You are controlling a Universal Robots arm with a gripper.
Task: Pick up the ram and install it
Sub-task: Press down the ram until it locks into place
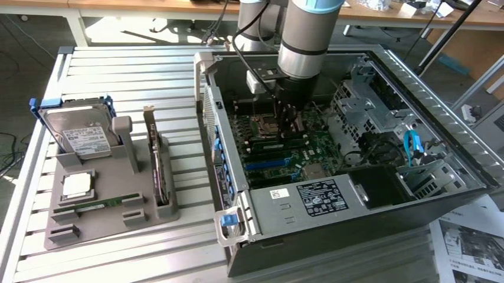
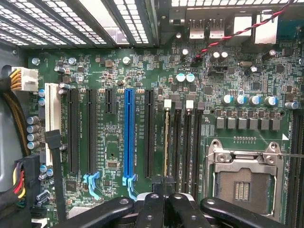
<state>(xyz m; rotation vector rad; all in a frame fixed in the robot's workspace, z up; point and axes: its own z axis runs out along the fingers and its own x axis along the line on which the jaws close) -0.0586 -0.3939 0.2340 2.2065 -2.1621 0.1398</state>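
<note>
Wrist view has the gripper low over the motherboard with its fingers together, in line with the first memory slot beside the CPU socket. A thin greenish edge runs along that slot, and I take it for the ram seen edge-on; whether the fingers pinch its top or only press on it I cannot tell, nor whether the slot's clips are latched. Exterior view places the arm down inside the open case. Out on the table, the grey tray holds a green stick standing on its long edge. By my judgement the pick-up is done and the work stands at seating
</note>
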